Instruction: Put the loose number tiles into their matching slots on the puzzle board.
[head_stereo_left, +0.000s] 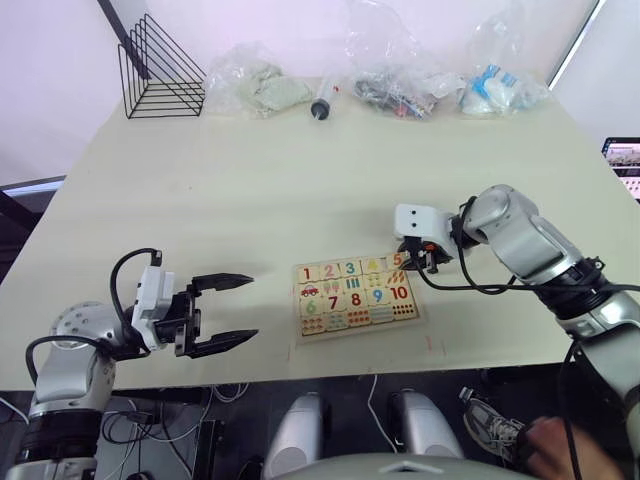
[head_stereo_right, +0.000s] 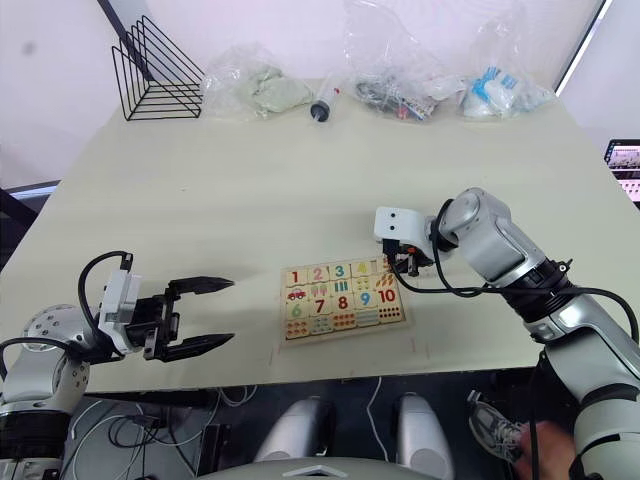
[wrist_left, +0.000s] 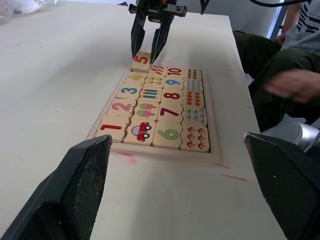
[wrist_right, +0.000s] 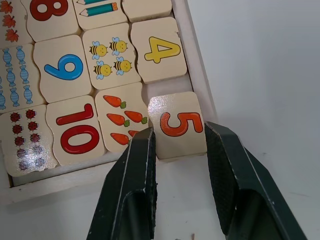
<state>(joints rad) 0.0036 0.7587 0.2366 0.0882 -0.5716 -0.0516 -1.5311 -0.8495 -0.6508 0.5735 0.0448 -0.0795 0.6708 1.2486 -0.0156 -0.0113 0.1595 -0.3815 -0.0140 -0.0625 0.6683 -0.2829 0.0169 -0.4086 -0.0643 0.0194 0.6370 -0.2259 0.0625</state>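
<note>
Left gripper (head_stereo_left: 228, 310) hovers level over the desk (head_stereo_left: 250, 190), jaws released. The puzzle board (head_stereo_left: 355, 297) lies mid-desk. Right gripper (wrist_right: 180, 145), arm bent inward, straddles the 5 tile (wrist_right: 177, 124) at its far corner, jaws apparently clenched on it.

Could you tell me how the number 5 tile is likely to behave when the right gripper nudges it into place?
The 5 tile looks like flat rigid wood, so it should slide, not bend or roll. Its glossy face suggests the right gripper could slip. It sits tilted on the puzzle board rim, so it may catch before dropping flat.
</note>
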